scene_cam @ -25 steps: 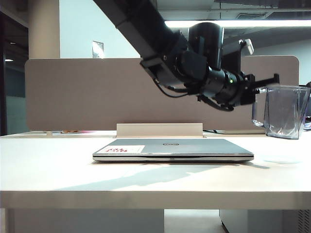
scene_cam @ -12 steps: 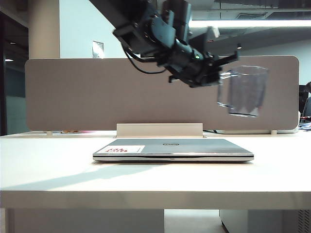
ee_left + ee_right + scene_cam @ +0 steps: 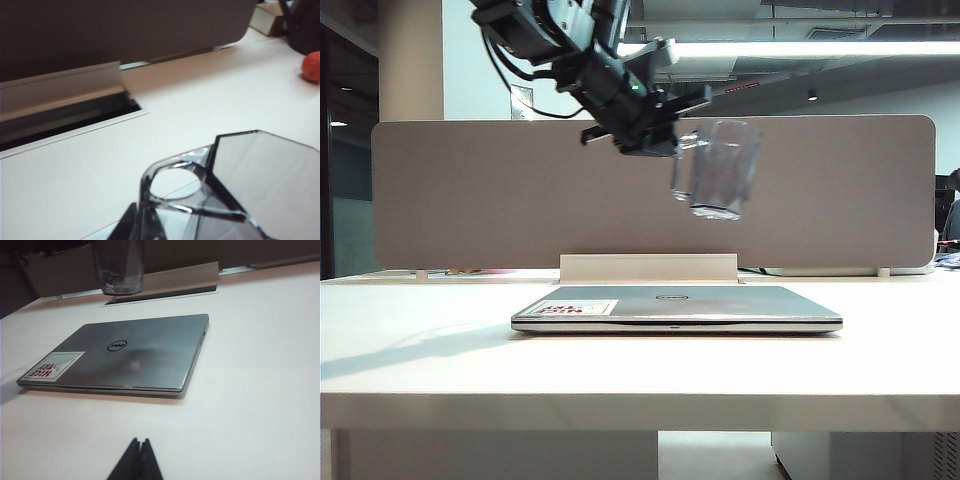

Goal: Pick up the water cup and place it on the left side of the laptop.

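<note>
High in the exterior view, the water cup (image 3: 717,170), clear, grey-tinted and faceted, hangs slightly tilted above the middle of the closed silver laptop (image 3: 675,305). My left gripper (image 3: 670,140) is shut on the cup's handle side, coming in from the upper left. The left wrist view shows the cup's rim (image 3: 260,185) and loop handle (image 3: 172,180) clamped at my left gripper (image 3: 142,225). My right gripper (image 3: 140,442) is shut and empty, low over the table in front of the laptop (image 3: 125,350), with the cup (image 3: 118,267) hanging beyond it.
A grey partition panel (image 3: 470,190) stands along the table's back edge, with a raised cable flap (image 3: 648,267) behind the laptop. A white-and-red sticker (image 3: 52,366) marks the laptop's corner. An orange round object (image 3: 312,67) lies on the far desk.
My left arm has lifted the cup from beside the laptop's right end and carried it up and leftward, so it now hangs above the laptop's middle. The laptop has not moved.
</note>
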You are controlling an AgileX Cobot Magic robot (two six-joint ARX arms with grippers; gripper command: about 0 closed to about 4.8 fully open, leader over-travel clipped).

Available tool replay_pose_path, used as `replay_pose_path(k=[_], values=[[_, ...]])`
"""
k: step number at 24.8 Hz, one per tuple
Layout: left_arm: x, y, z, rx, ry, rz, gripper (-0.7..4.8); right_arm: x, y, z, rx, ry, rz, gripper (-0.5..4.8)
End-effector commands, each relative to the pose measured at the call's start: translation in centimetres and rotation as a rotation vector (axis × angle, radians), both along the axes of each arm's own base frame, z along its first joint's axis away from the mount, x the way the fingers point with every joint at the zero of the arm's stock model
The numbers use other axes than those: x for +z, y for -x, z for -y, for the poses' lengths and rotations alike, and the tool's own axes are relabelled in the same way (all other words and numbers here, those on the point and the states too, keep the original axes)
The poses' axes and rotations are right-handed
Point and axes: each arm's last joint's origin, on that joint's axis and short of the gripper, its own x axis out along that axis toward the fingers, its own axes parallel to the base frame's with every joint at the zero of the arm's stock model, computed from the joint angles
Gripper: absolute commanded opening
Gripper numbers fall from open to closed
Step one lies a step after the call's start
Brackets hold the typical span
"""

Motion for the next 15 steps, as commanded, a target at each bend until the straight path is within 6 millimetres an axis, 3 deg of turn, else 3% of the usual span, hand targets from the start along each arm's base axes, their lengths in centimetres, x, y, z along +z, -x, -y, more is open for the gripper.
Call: replay_pose_path(k=[1, 5, 15], values=[[1.3, -0.5, -2.4, 0.040, 0.003, -0.013, -0.06, 0.0, 0.0, 0.0, 0.005, -0.001, 0.010, -0.01], [1.8, -0.9, -4.4, 0.043, -0.003, -0.047, -0.06, 0.0, 0.0, 0.0, 0.005, -0.001, 0.010, -0.01], [4.7, -1.1, -13.4, 0.150, -0.082, -0.095, -0.06, 0.0, 0.0, 0.0, 0.004, -0.001, 0.010, -0.01]])
